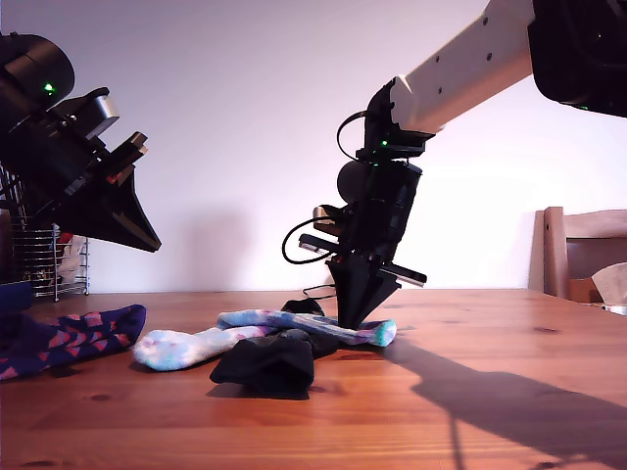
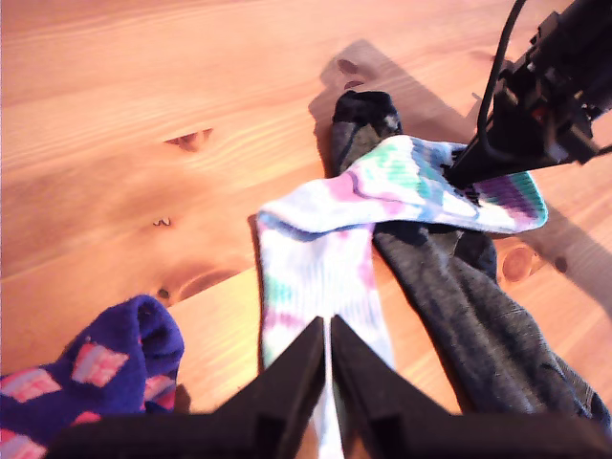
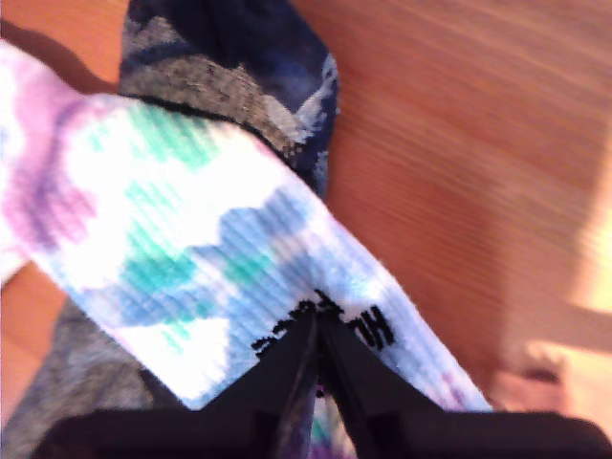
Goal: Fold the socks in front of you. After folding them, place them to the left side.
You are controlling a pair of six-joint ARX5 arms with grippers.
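Already pinching the tie-dye sock's end.
My second gripper (image 1: 363, 321) is clamped on one end of the tie-dye sock (image 1: 196, 345), which stretches across the dark sock (image 1: 266, 362) toward my first gripper (image 2: 328, 352), raised with jaws together and empty.

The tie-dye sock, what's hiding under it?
Under the tie-dye sock lies a dark grey sock, crossing beneath it and sticking out both sides. The covered middle part can't be seen. The wooden table is under them both.
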